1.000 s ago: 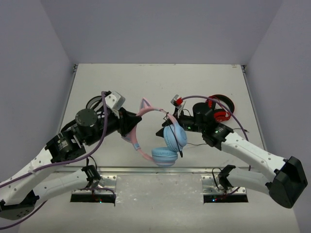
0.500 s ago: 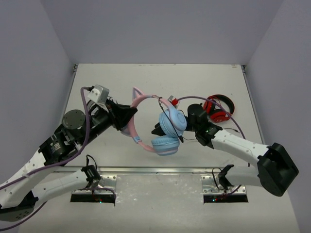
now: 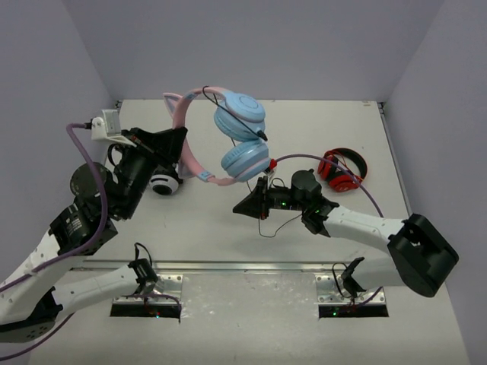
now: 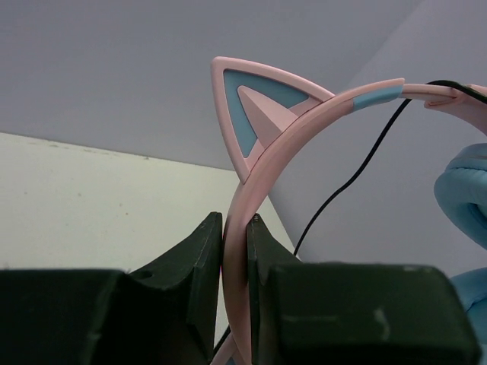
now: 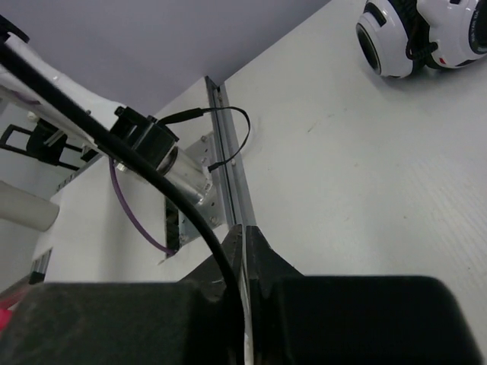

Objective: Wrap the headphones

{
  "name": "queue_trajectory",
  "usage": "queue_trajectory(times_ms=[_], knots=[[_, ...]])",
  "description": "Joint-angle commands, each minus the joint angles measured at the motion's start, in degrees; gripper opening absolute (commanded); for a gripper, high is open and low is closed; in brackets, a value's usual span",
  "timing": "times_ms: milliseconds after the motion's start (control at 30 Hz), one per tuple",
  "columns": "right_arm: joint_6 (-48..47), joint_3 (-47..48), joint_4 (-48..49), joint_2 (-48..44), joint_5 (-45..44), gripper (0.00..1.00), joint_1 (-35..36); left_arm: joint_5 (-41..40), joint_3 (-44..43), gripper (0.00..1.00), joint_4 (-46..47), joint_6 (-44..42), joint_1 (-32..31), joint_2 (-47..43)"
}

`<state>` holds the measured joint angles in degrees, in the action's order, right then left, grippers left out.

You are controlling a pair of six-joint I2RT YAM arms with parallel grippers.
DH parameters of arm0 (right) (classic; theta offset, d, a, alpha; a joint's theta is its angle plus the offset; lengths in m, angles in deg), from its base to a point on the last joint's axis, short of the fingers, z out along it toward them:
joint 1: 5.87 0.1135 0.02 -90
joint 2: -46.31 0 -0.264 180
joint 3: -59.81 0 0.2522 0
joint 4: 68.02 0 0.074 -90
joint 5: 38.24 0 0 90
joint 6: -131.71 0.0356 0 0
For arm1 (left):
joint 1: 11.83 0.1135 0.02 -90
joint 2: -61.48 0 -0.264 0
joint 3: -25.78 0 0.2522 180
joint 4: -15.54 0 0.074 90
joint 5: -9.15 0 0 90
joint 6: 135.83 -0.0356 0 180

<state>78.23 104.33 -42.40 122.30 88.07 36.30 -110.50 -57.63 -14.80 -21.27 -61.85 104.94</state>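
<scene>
Above the right gripper (image 3: 242, 207), pinching thin black cable (image 5: 163, 190), the left gripper (image 4: 234, 224) clamps pink-banded cat-ear headphones (image 3: 240, 114); winding seems barely begun.

Left arm (image 3: 46, 255) and right arm (image 3: 365, 226): white shells, black joints, purple cables (image 3: 100, 205)

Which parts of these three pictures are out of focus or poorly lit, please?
Top view: soft even light, sharp throughout, faint shadows on the table. Left wrist view: the left hand is a dark, blurry mass; the pink headphones it grips look crisp. Right wrist view: the right hand and the cable it pinches are blurred, the white headphones sharper.
</scene>
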Motion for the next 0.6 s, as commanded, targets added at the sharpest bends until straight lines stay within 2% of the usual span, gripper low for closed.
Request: queue_trajectory(times_ms=[0,233,333,467,567], knots=[[2.25,-0.09,5.98,0.39,1.21,0.01,1.24,-11.47,-5.31,0.0,4.72,3.13,-0.52,4.42],[-0.74,0.53,0.63,-2.5,-3.87,0.01,6.6,-27.73,-8.66,0.0,4.01,1.55,-0.52,9.71],[-2.84,-0.61,-0.87,-5.31,-8.27,0.01,9.59,-33.88,-8.58,0.0,7.59,-0.9,-0.43,11.64],[-8.9,0.34,-7.36,-9.18,-14.24,0.01,15.72,-35.3,-8.75,0.0,11.38,-7.66,0.62,15.5],[-13.47,3.68,-14.48,-10.24,-18.64,0.01,19.95,-31.89,-8.49,0.0,10.79,-6.2,5.36,18.14]])
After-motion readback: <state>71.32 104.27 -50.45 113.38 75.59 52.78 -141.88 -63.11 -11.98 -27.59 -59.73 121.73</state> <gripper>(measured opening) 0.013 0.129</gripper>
